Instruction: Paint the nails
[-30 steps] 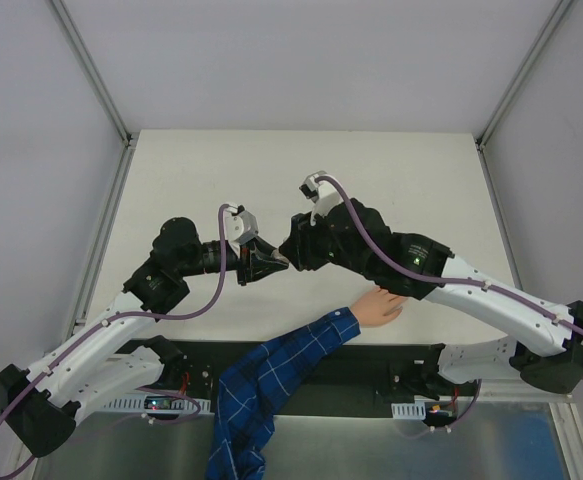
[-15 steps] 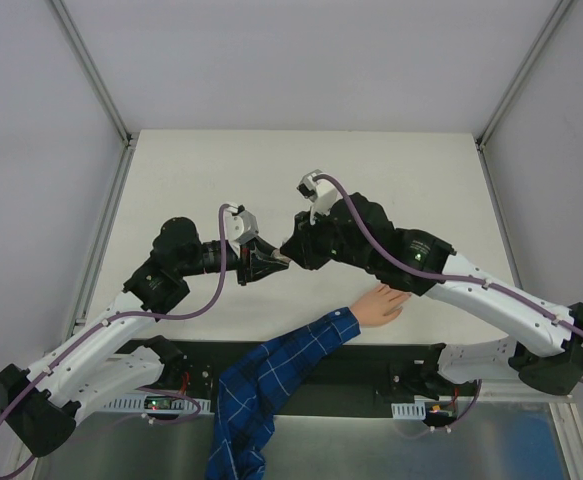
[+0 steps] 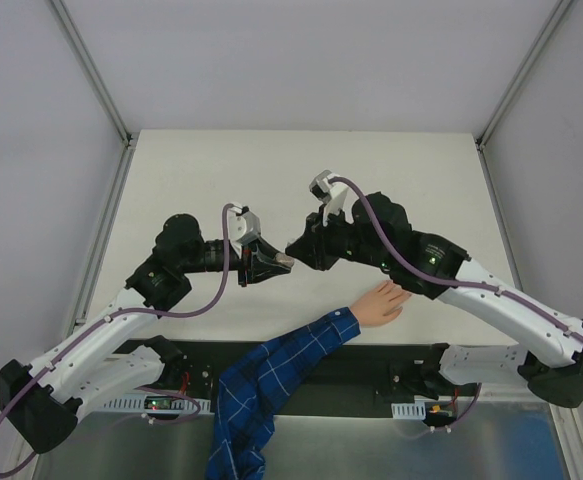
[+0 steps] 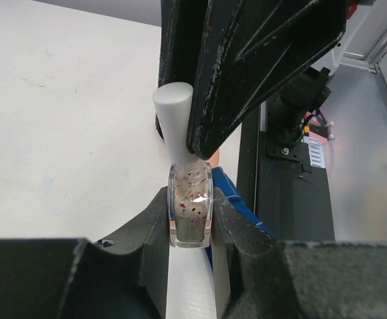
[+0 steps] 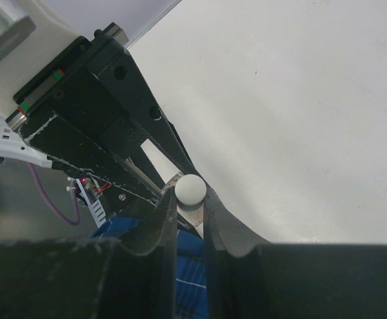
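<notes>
Above the middle of the pale cream counter (image 3: 391, 170) the two black grippers meet tip to tip. The left gripper (image 4: 190, 229) is clamped tight on a small clear glass bottle flecked with red glitter (image 4: 190, 211), its fingers (image 4: 154, 229) pressed flat on either side of the glass. From the bottle's top rises a slim white tapered plastic cap (image 4: 174, 114) – and the right gripper (image 5: 188, 211) is closed narrowly around that cap, whose rounded white end (image 5: 190, 189) shows between its two dark fingers (image 5: 160, 229) in the right wrist view. In the overhead view the left gripper (image 3: 267, 264) and right gripper (image 3: 297, 250) sit just beside each other, the bottle hidden between them. Nearer and to the right, a pale flesh-coloured hand (image 3: 379, 305) lies flat on the counter's near edge, reaching out of a blue plaid sleeve (image 3: 291, 365) that runs down to the near left. The nails – at the fingertips on the hand's far right end – are too small and skin-toned to make out. The hand lies apart from both grippers, just under the right arm (image 3: 491, 300).
</notes>
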